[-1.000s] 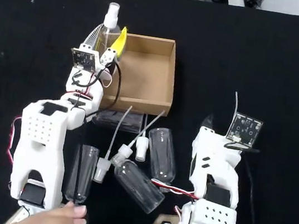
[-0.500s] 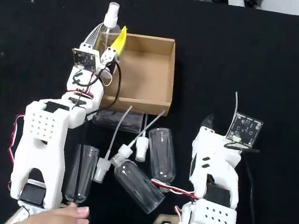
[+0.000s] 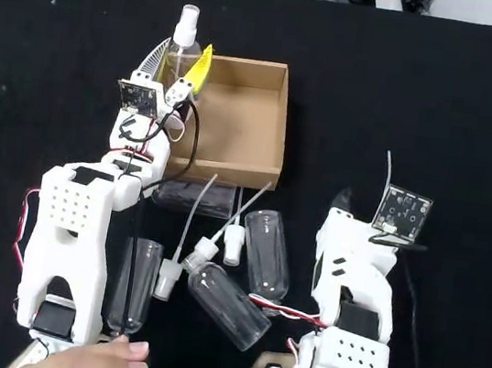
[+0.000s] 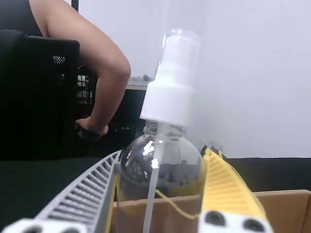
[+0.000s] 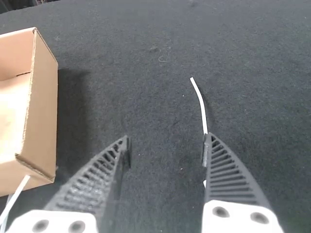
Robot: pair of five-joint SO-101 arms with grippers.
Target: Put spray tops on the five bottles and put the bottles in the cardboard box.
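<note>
My left gripper [image 4: 163, 155] is shut on a clear bottle [image 4: 160, 165] that carries a white spray top [image 4: 172, 82]. In the high view this bottle [image 3: 181, 45] stands upright just inside the far left corner of the cardboard box [image 3: 231, 159]. My right gripper [image 5: 165, 141] hangs open over bare black cloth, with a thin white tube [image 5: 199, 99] alongside one finger. Three clear bottles without tops [image 3: 190, 196] [image 3: 134, 283] [image 3: 268, 252] lie between the arms. A fourth lying bottle [image 3: 229, 307] has a spray top [image 3: 202, 251] on its neck.
Two loose spray tops [image 3: 234, 241] [image 3: 167, 279] with long tubes lie among the bottles. A person's hand [image 3: 99, 361] rests at the near edge by the left arm's base. The box's inside [image 3: 242, 119] holds only the held bottle. Black cloth [image 3: 443, 102] covers the table.
The hand at the near edge has shifted slightly to the right. Both arms and the held bottle stay almost where they were.
</note>
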